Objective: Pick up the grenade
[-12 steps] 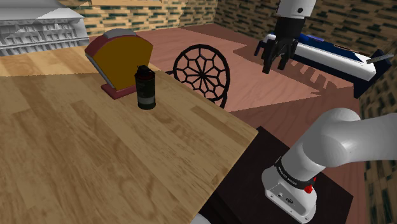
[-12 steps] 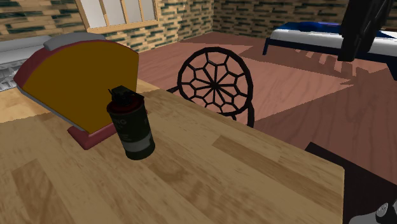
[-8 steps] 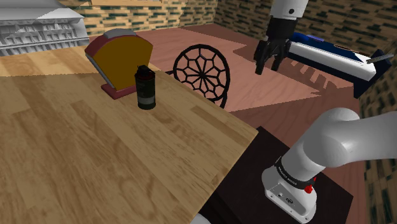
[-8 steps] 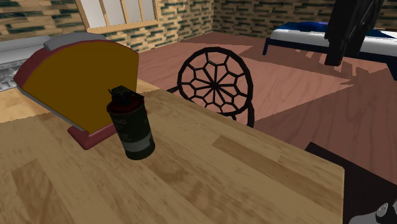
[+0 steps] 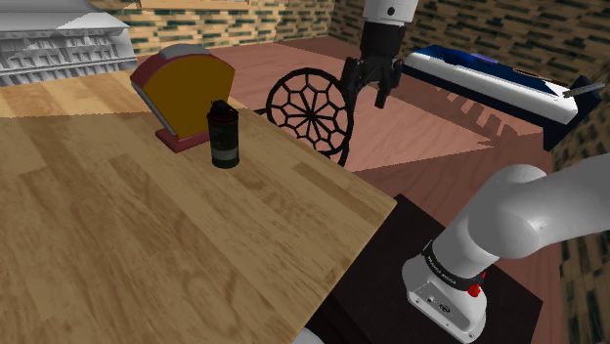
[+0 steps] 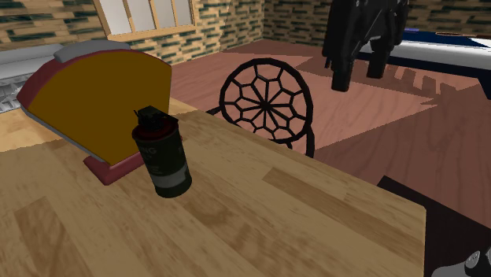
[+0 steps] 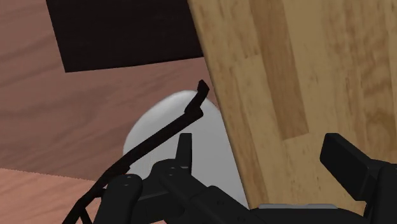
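Gripper (image 5: 365,90) hangs with fingers spread above the black round-backed chair (image 5: 310,107) in the shoulder view, well apart from the dark grenade (image 5: 225,137), which stands upright on the wooden table (image 5: 147,235). In the second exterior view, the grenade (image 6: 162,153) stands just in front of a red-and-orange box (image 6: 94,98). The gripper (image 6: 358,72) hangs above the chair (image 6: 266,98). In the wrist view, the fingers (image 7: 347,162) stand apart over the table's edge (image 7: 280,76).

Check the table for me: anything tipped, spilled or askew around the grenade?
Nothing stands out. The grenade stands upright on the wooden table, just in front of the red-and-orange holder. The gripper hangs open beyond the table's edge, near the round black chair back.
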### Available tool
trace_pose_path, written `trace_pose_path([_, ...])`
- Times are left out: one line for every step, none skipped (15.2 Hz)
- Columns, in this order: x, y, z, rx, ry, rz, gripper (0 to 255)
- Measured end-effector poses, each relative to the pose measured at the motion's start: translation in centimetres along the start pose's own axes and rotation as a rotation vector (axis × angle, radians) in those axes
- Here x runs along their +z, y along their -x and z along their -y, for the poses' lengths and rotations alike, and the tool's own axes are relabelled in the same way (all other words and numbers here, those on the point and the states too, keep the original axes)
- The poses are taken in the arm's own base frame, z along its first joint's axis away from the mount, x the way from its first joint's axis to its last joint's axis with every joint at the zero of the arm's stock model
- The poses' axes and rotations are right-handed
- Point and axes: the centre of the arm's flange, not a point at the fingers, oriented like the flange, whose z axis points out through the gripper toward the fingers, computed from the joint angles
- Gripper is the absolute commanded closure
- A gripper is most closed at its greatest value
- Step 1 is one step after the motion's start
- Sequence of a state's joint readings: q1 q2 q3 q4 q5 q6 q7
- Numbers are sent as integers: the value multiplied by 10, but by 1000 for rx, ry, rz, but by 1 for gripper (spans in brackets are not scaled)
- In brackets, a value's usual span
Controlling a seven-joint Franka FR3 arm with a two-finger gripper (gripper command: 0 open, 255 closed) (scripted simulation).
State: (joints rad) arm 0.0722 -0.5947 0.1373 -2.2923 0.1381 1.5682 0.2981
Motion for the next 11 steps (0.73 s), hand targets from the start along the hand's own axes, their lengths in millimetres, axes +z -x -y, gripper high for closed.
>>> trace_pose_path([-2,-3,11,2,-2,-1,0])
trace_pose_path([-2,-7,22,5,-4,-3,0])
trace_pose_path([-1,-13,35,7,-6,-4,0])
trace_pose_path([1,-19,45,9,-8,-5,0])
trace_pose_path([1,-25,56,11,-10,-6,0])
trace_pose_path([-1,-29,68,13,-13,-8,0])
trace_pose_path([0,-34,80,16,-15,-9,0])
trace_pose_path([0,-38,91,18,-17,-11,0])
trace_pose_path([0,-44,103,20,-19,-12,0])
trace_pose_path([0,-50,115,22,-22,-14,0])
trace_pose_path([3,-54,127,25,-23,-15,0])
